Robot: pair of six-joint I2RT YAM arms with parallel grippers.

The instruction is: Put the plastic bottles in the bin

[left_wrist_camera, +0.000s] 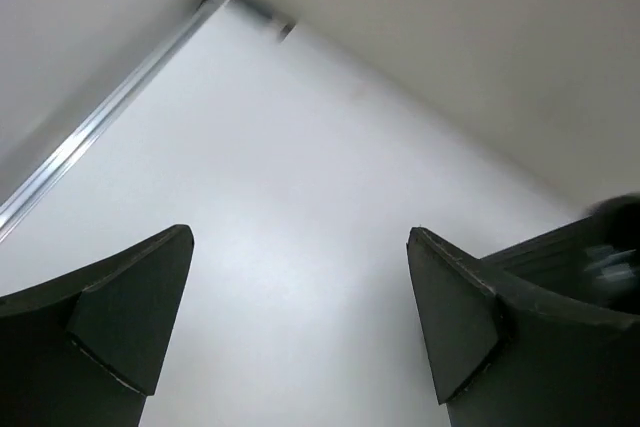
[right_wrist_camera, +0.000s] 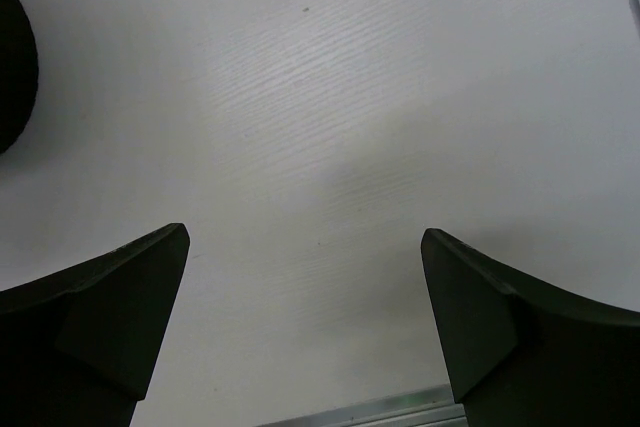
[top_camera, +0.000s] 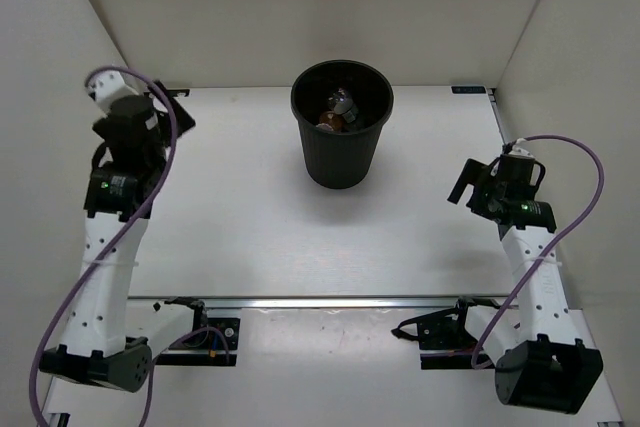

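Note:
The bin, a round black bucket, stands at the middle back of the white table. Inside it I see plastic bottles: a clear one and an orange-brown one; any others are hidden in the dark. No bottle lies on the table. My left gripper is open and empty at the far left; in its wrist view only bare table lies between the fingers. My right gripper is open and empty right of the bin; its wrist view shows bare table, with the bin's edge at far left.
White walls close in the table on the left, back and right. A metal rail runs along the near edge, also seen in the right wrist view. Another rail runs by the left wall.

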